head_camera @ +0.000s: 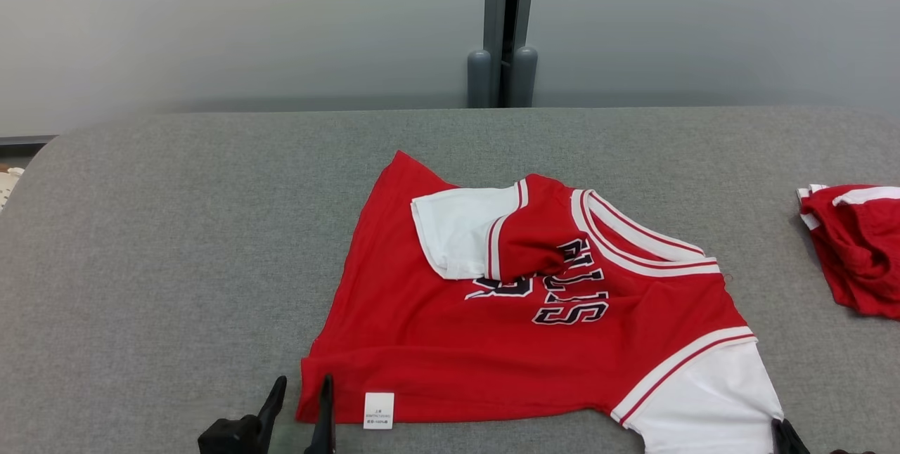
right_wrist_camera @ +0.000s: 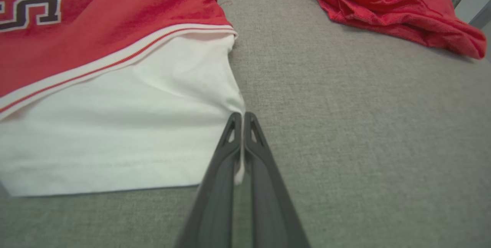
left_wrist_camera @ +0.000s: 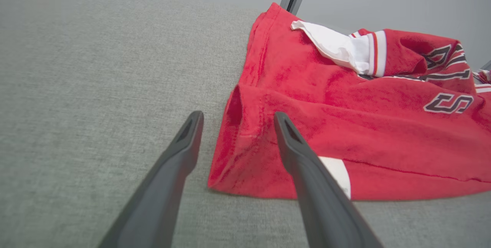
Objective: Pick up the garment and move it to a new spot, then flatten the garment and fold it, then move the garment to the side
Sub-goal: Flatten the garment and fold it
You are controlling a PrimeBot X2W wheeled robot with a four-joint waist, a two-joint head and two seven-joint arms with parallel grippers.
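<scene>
A red jersey point(head_camera: 492, 341) with white sleeves and dark lettering lies rumpled on the grey table point(head_camera: 176, 264), one white sleeve point(head_camera: 457, 229) folded over its chest. My left gripper point(head_camera: 301, 398) is open at the jersey's near left hem corner point(left_wrist_camera: 238, 152). One finger rests over the cloth near a white label point(head_camera: 378, 410) and the other over bare table. My right gripper point(right_wrist_camera: 241, 117) is shut on the edge of the other white sleeve point(right_wrist_camera: 115, 125). A sliver of white cloth shows between its fingers. In the head view its dark tip point(head_camera: 784, 436) sits at the sleeve's near right corner.
A second red garment point(head_camera: 858, 250) lies bunched at the table's right edge, also seen as a red heap point(right_wrist_camera: 383, 6) in the right wrist view. A grey wall with a vertical post point(head_camera: 503, 53) stands behind the table. Bare grey surface lies left of the jersey.
</scene>
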